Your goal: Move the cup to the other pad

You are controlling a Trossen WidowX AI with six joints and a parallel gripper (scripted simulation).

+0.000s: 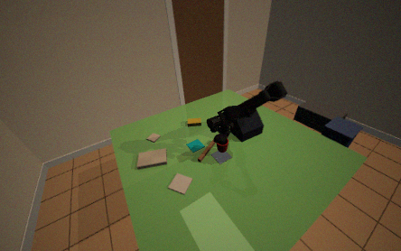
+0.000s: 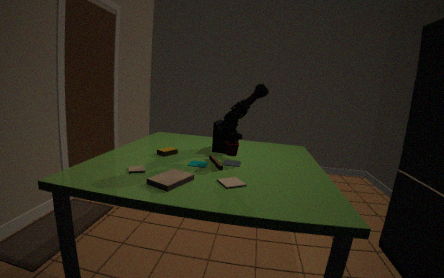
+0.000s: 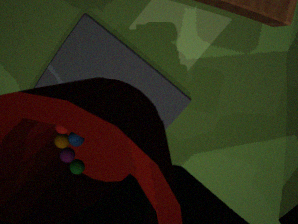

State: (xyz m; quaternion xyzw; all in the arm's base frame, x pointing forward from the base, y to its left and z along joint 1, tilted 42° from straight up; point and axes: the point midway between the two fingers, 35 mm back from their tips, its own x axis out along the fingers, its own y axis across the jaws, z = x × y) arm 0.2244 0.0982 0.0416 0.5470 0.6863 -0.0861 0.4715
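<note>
The red cup (image 1: 222,147) (image 2: 232,148) (image 3: 145,170) is upright, held in the air. My gripper (image 1: 221,139) (image 2: 231,141) is shut on it. Several marbles lie inside the cup in the wrist view, among them a green marble (image 3: 77,167), a blue marble (image 3: 76,139) and a yellow marble (image 3: 61,141). The grey pad (image 1: 221,157) (image 2: 233,164) (image 3: 100,50) lies on the table, lower than the cup and partly hidden by it in the wrist view. The teal pad (image 1: 195,145) (image 2: 198,164) lies to the left of the grey pad in the top and exterior views.
A brown bar (image 1: 207,152) (image 2: 215,162) (image 3: 250,9) lies between the pads. A yellow-topped block (image 1: 194,122) (image 2: 167,151), a thick tan block (image 1: 152,158) (image 2: 170,178), a flat tan tile (image 1: 180,183) (image 2: 231,182) and a small tan tile (image 1: 153,137) (image 2: 136,169) lie farther out.
</note>
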